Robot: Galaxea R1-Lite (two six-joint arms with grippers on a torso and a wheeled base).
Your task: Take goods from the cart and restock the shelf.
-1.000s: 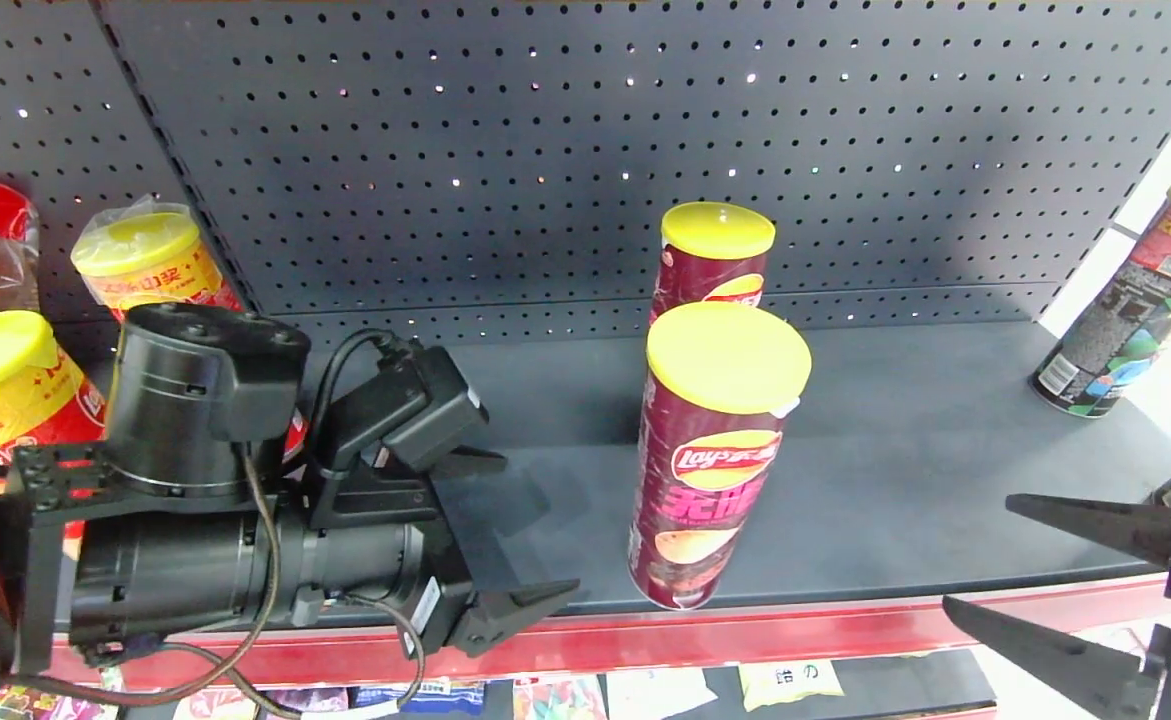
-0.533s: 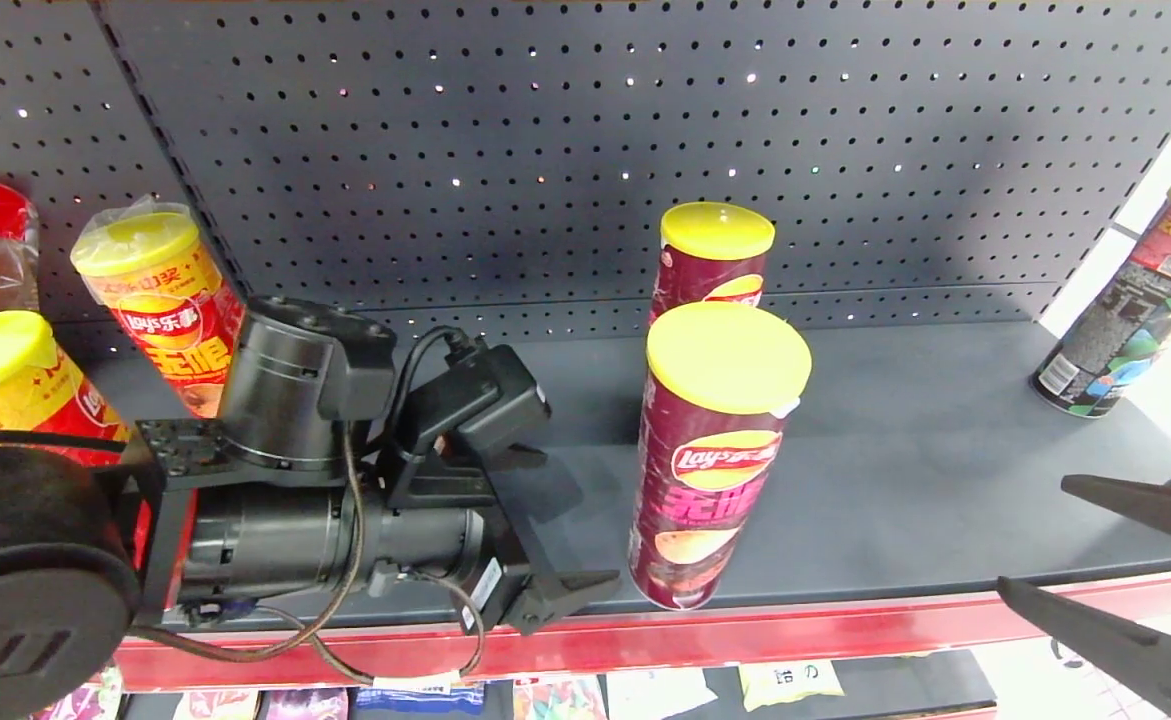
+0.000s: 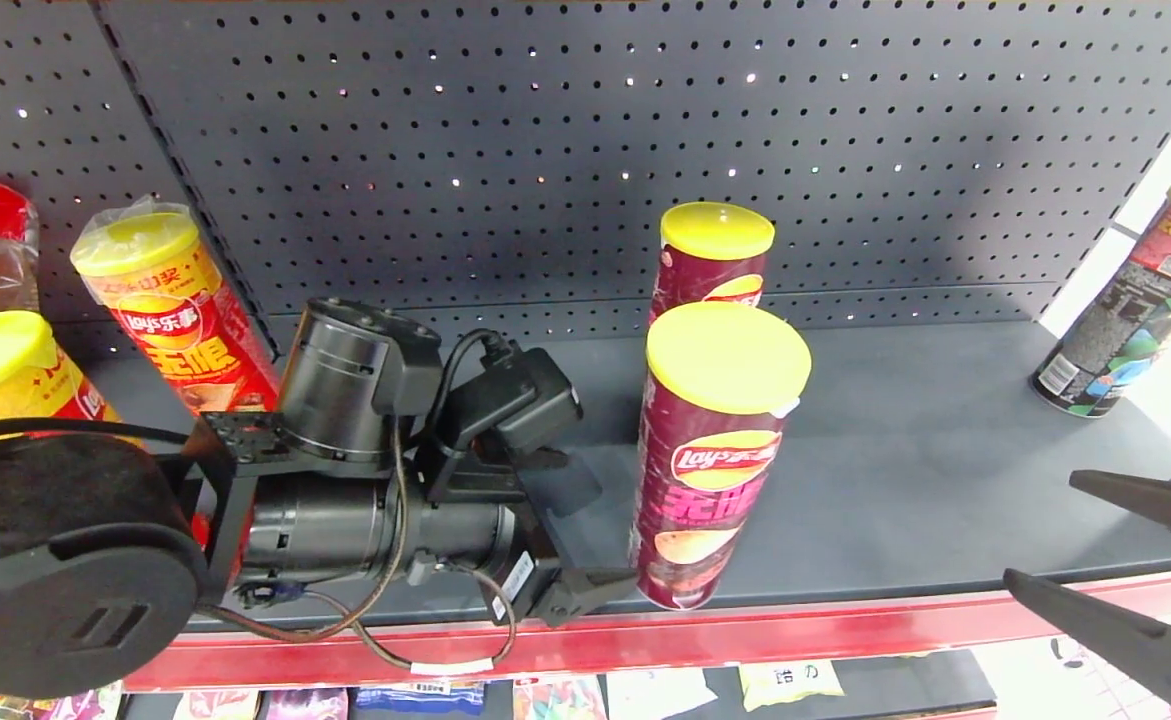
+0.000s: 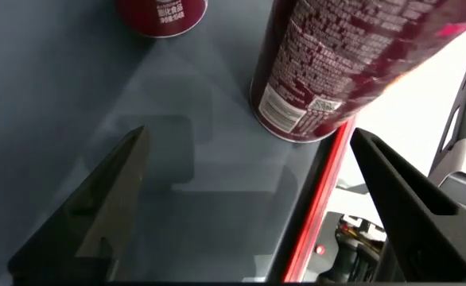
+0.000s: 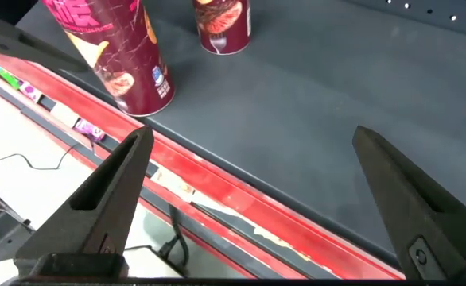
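Head view: the left gripper point(image 3: 595, 520) is spread wide, holding nothing, just beside the front chip can point(image 3: 710, 470) standing at the shelf point(image 3: 905, 470) edge. The right gripper point(image 3: 1043, 528) is spread wide too.

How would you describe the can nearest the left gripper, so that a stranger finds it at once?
Find the dark grey shelf with the red front edge. Near its middle two maroon cans with yellow lids stand one behind the other. It is the front can, at the red edge beside the left gripper; the rear can stands by the pegboard.
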